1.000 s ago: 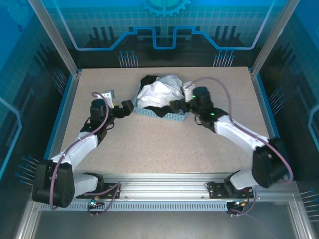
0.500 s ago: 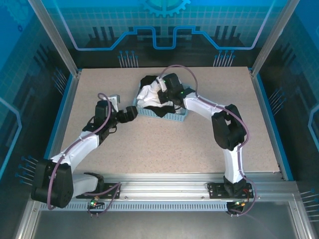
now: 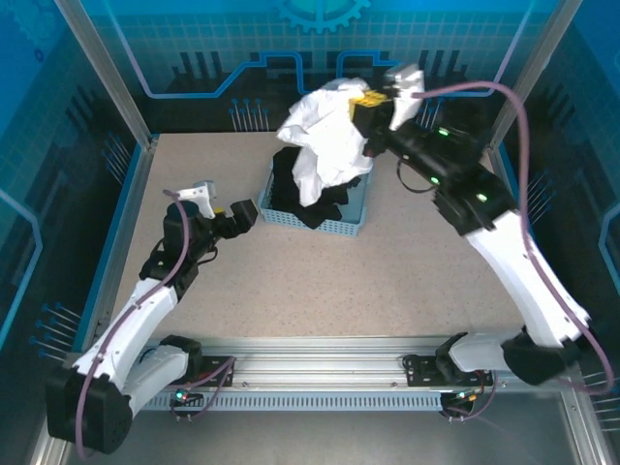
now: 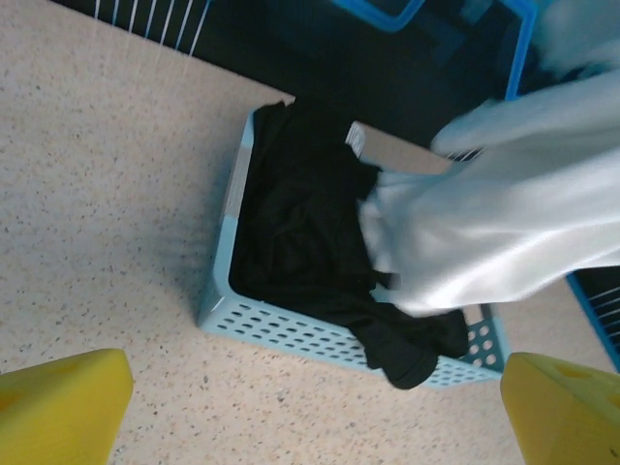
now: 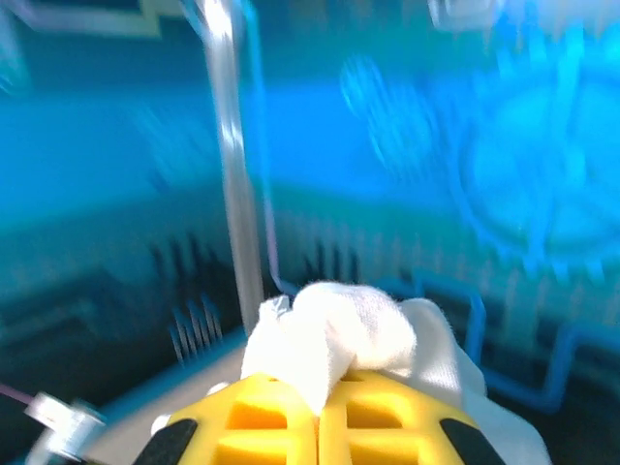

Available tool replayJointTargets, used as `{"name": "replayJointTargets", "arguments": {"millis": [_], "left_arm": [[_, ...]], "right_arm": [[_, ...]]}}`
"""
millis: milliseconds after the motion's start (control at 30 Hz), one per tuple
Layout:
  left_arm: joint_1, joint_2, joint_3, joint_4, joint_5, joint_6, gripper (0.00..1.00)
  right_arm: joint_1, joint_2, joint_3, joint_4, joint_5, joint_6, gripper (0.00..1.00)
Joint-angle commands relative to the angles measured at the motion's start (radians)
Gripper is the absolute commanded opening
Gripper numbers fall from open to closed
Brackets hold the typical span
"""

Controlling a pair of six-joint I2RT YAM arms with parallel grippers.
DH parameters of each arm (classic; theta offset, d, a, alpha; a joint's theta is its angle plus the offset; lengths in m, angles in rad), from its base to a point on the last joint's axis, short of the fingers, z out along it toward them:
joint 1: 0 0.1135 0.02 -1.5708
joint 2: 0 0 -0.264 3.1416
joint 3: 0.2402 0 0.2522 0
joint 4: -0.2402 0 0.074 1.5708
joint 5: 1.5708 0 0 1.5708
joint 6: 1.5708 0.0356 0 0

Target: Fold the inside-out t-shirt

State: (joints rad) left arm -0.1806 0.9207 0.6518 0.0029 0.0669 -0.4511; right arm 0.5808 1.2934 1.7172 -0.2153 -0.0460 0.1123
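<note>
right claw [image 3: 373, 103]: you have it pressed together on a bunch of the white t-shirt [image 3: 325, 145]. it sits high over the far edge of the surface [image 3: 339, 281], up against the blue back wall.
right claw, wrist view [image 5: 320, 402]: the two yellow fingers [image 5: 262, 421] meet with only a thin seam between them, and a knot of white cloth [image 5: 339, 329] bulges out above them.
t-shirt: it hangs crumpled from your right claw, above the basket [image 3: 329, 226]. its lower end trails down towards the basket's inside. you cannot tell whether the lowest fold touches what lies there.
t-shirt, left wrist view [image 4: 484, 242]: a pale, blurred sheet crosses over the right half of the basket [image 4: 291, 331].
left claw [image 3: 237, 215]: spread wide and holding nothing. it hovers well above the surface, just beside the basket's near left corner, and points at it.
left claw, wrist view [image 4: 315, 421]: its yellow fingers [image 4: 58, 407] show in the two bottom corners, well apart, with bare surface between them.
basket: light blue with perforated walls, standing on the surface near the far middle.
black garment [image 3: 291, 179]: it lies heaped inside the basket, and one part [image 4: 402, 358] spills over the near wall towards the right corner.
surface: speckled beige, with a blue rim along the sides.
</note>
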Motion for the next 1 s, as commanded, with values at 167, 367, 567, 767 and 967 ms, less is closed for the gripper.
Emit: {"name": "replayJointTargets", "arguments": {"millis": [167, 367, 567, 767, 967], "left_arm": [[-0.007, -0.155, 0.107, -0.185, -0.012, -0.101, 0.99], [-0.007, -0.301, 0.14, -0.288, -0.089, -0.109, 0.99], [-0.007, -0.402, 0.164, -0.384, -0.261, -0.097, 0.99], [-0.007, -0.481, 0.188, -0.443, -0.387, -0.07, 0.99], [-0.007, -0.468, 0.161, -0.432, -0.311, -0.063, 0.99]], "right_arm": [[0.119, 0.012, 0.079, -0.02, -0.142, 0.042, 0.0], [0.174, 0.104, 0.085, -0.057, -0.187, 0.084, 0.0], [0.247, 0.27, 0.11, -0.05, -0.26, 0.155, 0.0], [0.291, 0.456, 0.125, -0.06, -0.264, 0.213, 0.09], [0.229, 0.467, -0.002, -0.278, -0.124, -0.031, 0.76]]}}
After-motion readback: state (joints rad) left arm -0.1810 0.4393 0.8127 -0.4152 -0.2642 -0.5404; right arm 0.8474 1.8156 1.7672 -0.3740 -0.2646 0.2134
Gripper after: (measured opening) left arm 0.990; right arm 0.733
